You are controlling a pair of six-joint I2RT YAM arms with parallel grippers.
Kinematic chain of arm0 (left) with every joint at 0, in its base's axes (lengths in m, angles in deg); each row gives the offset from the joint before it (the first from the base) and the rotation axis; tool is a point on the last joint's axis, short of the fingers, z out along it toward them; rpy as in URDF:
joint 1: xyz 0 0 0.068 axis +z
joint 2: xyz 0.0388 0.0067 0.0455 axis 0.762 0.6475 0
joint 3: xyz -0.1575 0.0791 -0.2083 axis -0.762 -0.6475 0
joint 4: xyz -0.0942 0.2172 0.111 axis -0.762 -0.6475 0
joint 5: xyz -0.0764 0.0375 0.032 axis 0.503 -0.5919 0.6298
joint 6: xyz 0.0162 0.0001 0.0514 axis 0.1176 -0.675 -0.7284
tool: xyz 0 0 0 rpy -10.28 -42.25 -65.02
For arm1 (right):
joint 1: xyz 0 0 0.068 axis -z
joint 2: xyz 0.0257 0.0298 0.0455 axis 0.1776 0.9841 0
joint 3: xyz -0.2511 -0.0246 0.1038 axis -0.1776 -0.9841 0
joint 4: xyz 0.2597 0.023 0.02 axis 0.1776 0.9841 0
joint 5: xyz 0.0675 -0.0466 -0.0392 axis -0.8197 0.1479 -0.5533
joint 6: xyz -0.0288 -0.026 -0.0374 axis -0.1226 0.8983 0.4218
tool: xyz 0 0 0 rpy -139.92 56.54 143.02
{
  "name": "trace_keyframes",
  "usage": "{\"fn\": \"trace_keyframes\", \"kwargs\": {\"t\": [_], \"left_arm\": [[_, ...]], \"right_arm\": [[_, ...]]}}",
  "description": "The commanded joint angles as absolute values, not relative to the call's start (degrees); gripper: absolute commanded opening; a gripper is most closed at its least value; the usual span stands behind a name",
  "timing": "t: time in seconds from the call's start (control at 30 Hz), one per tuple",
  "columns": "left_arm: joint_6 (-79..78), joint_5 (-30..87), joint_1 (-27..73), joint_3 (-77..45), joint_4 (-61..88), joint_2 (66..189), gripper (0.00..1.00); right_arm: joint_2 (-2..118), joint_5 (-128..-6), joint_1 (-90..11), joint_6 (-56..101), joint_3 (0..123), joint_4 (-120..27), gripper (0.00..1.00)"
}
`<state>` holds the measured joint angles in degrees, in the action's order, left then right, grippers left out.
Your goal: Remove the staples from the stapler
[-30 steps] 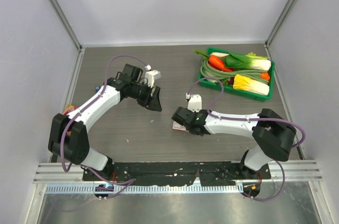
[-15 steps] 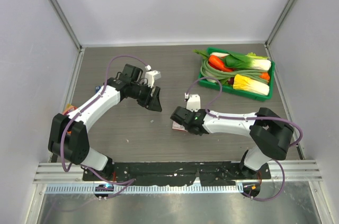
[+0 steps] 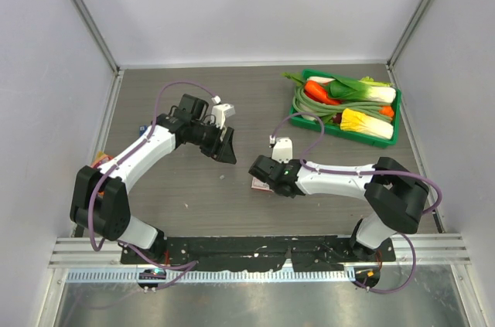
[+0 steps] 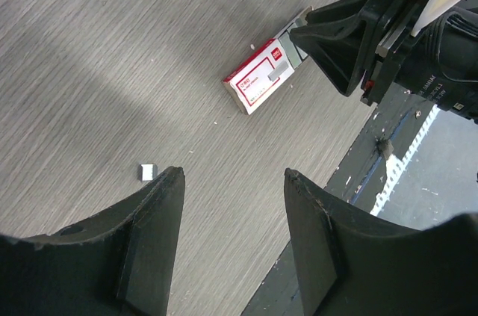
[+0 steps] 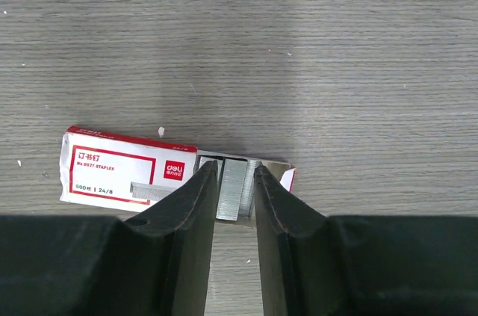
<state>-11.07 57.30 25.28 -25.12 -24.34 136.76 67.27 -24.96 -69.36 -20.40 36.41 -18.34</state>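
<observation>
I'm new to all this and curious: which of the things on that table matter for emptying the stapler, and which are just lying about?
Job: staples at the right tool; loose staple piece; white-red staple box; blue sliver, likely the stapler.
Lying about: green tray of vegetables; orange packet.

Site type: robotics lab, enclosed test cell. Evidence:
- 2 white-and-black robot arms, left arm (image 3: 139,153) and right arm (image 3: 340,178), mounted on black base plate (image 3: 255,248) and aluminium rail (image 3: 456,250) at near edge.
- Grey wood-grain table (image 3: 255,103) boxed on 3 sides by plain white panels (image 3: 255,10) set in aluminium posts (image 3: 83,11).
- Exposed purple cables (image 3: 176,84) looped along arms.
- Green tray (image 3: 397,118) of vegetables (image 3: 352,99) at far right corner.
- Bare steel sheet (image 3: 255,304) in front of rail.
</observation>
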Motion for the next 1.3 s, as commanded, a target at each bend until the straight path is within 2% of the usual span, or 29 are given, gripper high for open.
{"fn": "trace_keyframes", "kwargs": {"t": [0.0,0.2,0.37,0.6,0.73,0.9,1.03,1.27], "left_arm": [[-11.73,58.83,25.12,-25.39,-23.17,134.61,0.59],[-11.82,59.00,25.03,-25.48,-23.17,134.52,0.59],[-11.82,58.39,24.08,-25.74,-22.65,134.69,0.59],[-14.90,54.08,17.84,-26.18,-21.68,137.06,0.57],[-15.34,53.29,16.16,-25.13,-21.07,140.31,0.57],[-19.37,48.92,12.82,-25.56,-19.67,142.87,0.56],[-24.12,44.52,10.36,-27.23,-17.99,144.10,0.56],[-29.39,41.43,9.48,-29.08,-16.15,146.29,0.54]], "right_arm": [[66.23,-23.80,-69.64,-21.55,37.11,-18.90,0.33],[64.73,-23.80,-69.64,-21.46,36.76,-18.90,0.36],[62.71,-22.49,-69.56,-21.02,36.84,-18.03,0.28],[52.36,-24.85,-67.55,-22.60,30.98,-15.73,0.27],[43.31,-30.82,-62.71,-23.48,24.29,-17.74,0.26],[36.09,-45.22,-55.07,-23.05,14.80,-25.03,0.26],[34.93,-52.44,-48.83,-22.78,11.36,-30.67,0.26],[37.48,-60.78,-44.78,-25.06,7.58,-39.46,0.26]]}}
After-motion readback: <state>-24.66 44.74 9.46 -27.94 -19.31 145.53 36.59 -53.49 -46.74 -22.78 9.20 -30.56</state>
